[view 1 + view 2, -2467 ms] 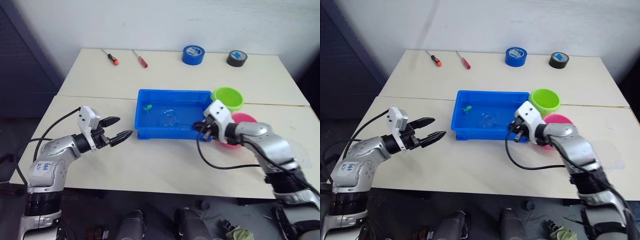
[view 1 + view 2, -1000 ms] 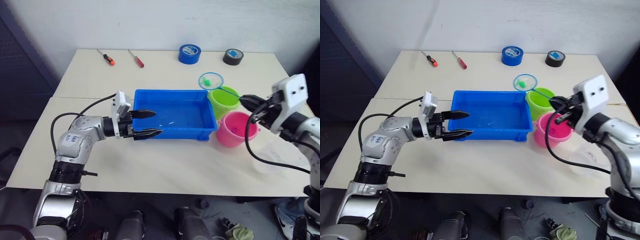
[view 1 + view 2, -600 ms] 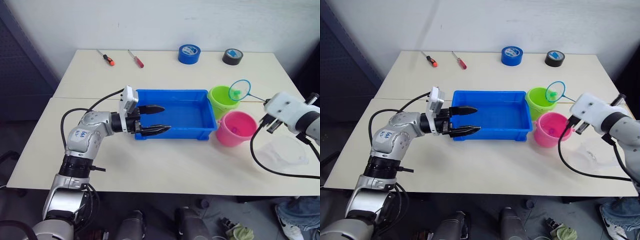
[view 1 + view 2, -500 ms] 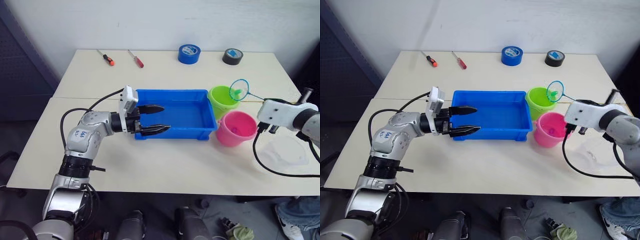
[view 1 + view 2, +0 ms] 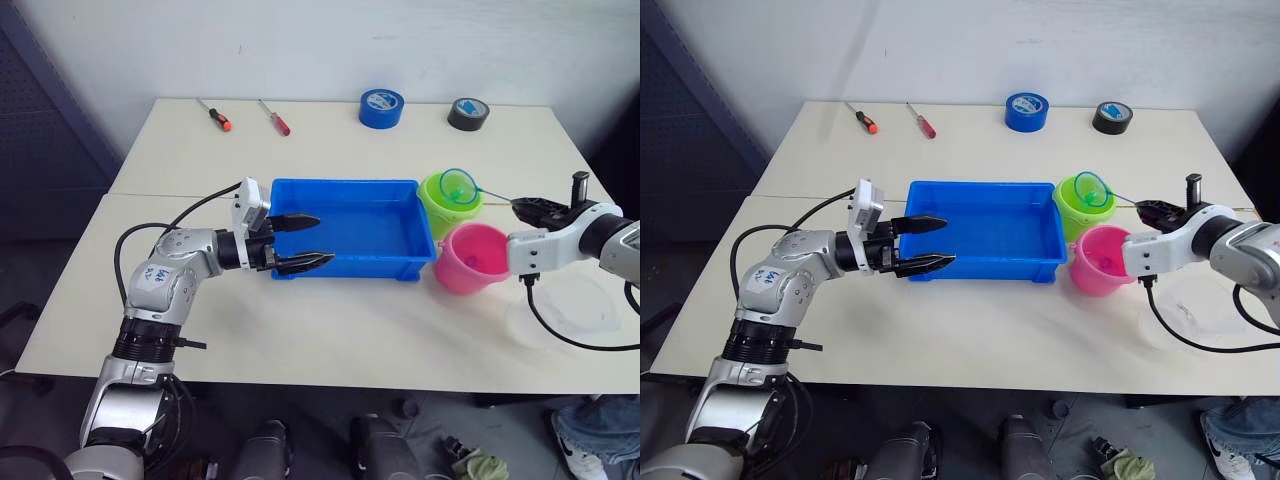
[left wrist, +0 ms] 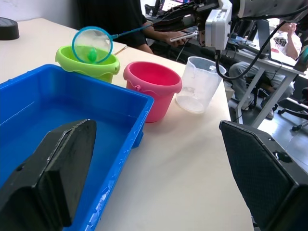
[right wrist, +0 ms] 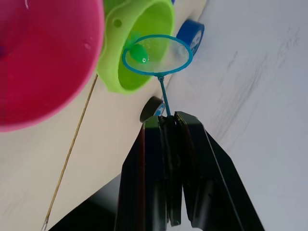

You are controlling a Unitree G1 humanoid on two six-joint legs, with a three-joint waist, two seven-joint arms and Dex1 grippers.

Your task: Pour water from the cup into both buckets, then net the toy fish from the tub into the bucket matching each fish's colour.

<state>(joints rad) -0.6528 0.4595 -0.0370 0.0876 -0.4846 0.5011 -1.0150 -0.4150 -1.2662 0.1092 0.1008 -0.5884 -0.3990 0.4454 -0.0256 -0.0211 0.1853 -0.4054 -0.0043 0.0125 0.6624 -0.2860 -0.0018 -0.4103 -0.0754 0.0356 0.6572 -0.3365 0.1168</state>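
The blue tub [image 5: 340, 184] holds water at mid-table. Right of it stand the lime green bucket [image 5: 437, 207] and, nearer me, the pink bucket [image 5: 472, 262]. The clear cup [image 5: 575, 305] sits empty at the far right. My right gripper [image 5: 520, 204] is shut on the net's thin handle. The net [image 5: 458, 185] hangs tilted just over the green bucket's mouth with a green toy fish [image 7: 139, 52] in its mesh. My left gripper [image 5: 322, 238] is open at the tub's near-left corner, with one finger over the water and the other outside the front wall.
Two screwdrivers [image 5: 217, 113] [image 5: 277, 117], a blue tape roll [image 5: 382, 107] and a black tape roll [image 5: 467, 114] lie along the table's far edge. A seam joins the two tabletops. A person sits at a desk [image 6: 284, 33] beyond the table.
The right gripper has swung the net from in front of the tub up and over to the green bucket, then lowered it. The left gripper moved in to the tub's corner.
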